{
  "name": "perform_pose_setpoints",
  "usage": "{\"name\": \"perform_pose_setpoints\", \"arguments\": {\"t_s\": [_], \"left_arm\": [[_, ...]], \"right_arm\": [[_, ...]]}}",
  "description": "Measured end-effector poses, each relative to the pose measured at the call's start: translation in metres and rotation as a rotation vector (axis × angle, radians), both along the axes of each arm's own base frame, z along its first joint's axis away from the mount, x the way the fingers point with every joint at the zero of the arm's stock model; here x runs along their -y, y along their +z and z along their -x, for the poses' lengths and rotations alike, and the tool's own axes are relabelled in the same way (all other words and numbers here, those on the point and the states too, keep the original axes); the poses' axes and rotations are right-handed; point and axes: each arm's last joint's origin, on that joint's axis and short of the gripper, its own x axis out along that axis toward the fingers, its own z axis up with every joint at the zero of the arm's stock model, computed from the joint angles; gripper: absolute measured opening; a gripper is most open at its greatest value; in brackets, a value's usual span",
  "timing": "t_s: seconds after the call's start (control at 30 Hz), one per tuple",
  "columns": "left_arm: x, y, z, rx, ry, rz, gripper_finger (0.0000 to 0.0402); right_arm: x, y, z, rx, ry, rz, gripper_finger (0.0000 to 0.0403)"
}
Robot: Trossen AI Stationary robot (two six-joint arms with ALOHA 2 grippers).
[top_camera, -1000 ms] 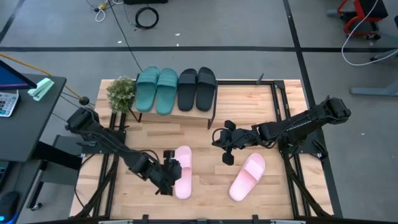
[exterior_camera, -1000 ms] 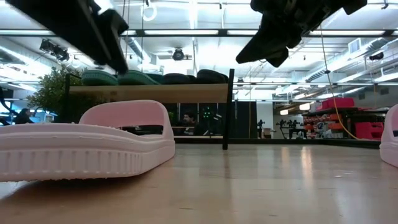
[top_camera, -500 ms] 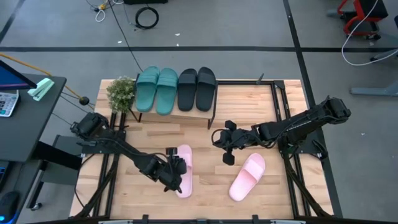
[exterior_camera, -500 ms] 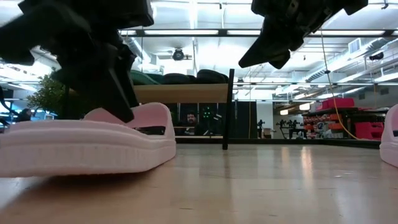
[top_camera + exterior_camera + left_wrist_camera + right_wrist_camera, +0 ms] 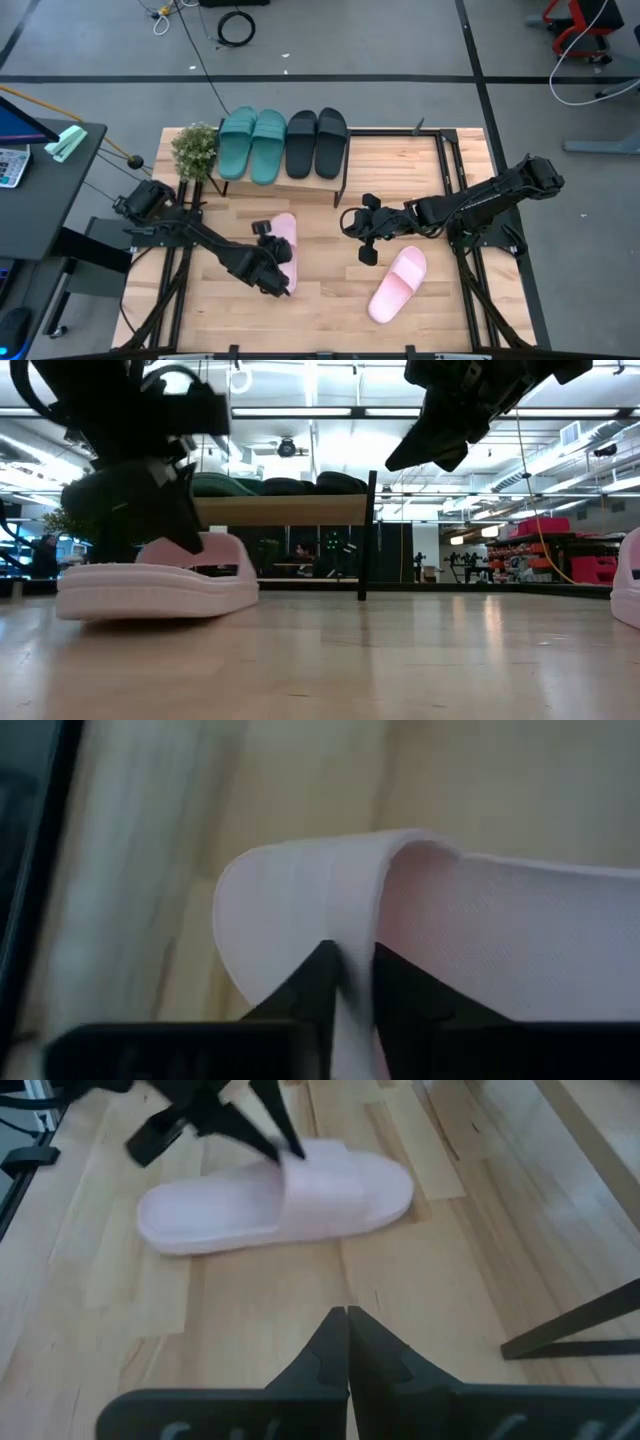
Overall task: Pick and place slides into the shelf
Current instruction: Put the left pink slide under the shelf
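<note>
One pink slide (image 5: 284,230) lies on the table between the arms, also seen in the low view (image 5: 150,588) and the right wrist view (image 5: 260,1200). My left gripper (image 5: 350,960) (image 5: 278,264) is shut on its strap. A second pink slide (image 5: 398,283) lies near the right arm. My right gripper (image 5: 362,240) (image 5: 347,1315) hovers shut over the table, touching nothing. The shelf (image 5: 290,510) stands at the far side with two teal slides (image 5: 252,143) and two black slides (image 5: 316,140) resting on its top board. My left gripper pinches the open edge of the pink slide's strap (image 5: 352,925) between its two fingers, one finger (image 5: 398,982) under the strap and the other (image 5: 316,978) on its outside. The fingers slant down from the table's left. The sole (image 5: 150,600) looks to rest on the table.
A small potted plant (image 5: 195,150) stands left of the shelf. The shelf's black leg (image 5: 367,535) stands past the held slide. Bare tabletop (image 5: 330,290) lies between the two pink slides.
My left gripper has come down and tipped more steeply onto the pink slide, and it has shut on the strap. The slide has slid along the table toward the far edge and the shelf. My right arm has kept still.
</note>
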Motion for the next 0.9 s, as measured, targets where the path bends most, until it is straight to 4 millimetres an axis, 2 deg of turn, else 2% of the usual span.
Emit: {"name": "perform_pose_setpoints", "arguments": {"t_s": [0.13, 0.37, 0.5, 0.63, 0.9], "left_arm": [[-0.008, 0.0, 0.008, -0.057, 0.072, -0.037, 0.0015], [-0.02, 0.003, 0.026, -0.174, 0.137, -0.18, 0.0012], [-0.032, 0.008, 0.034, -0.294, 0.154, -0.268, 0.0013], [-0.046, 0.014, 0.039, -0.337, 0.22, -0.363, 0.0012], [-0.067, 0.012, 0.033, -0.375, 0.276, -0.354, 0.0015]], "right_arm": [[0.0, 0.0, 0.0, 0.0, 0.0, 0.0, 0.0001], [0.0, 0.0, 0.0, -0.001, 0.0, 0.0, 0.0001], [0.0, 0.0, 0.0, -0.002, 0.0, 0.0, 0.0001], [0.0, 0.0, 0.0, -0.004, 0.0, 0.001, 0.0001], [0.0, 0.0, 0.0, -0.004, 0.0, 0.001, 0.0001]]}}
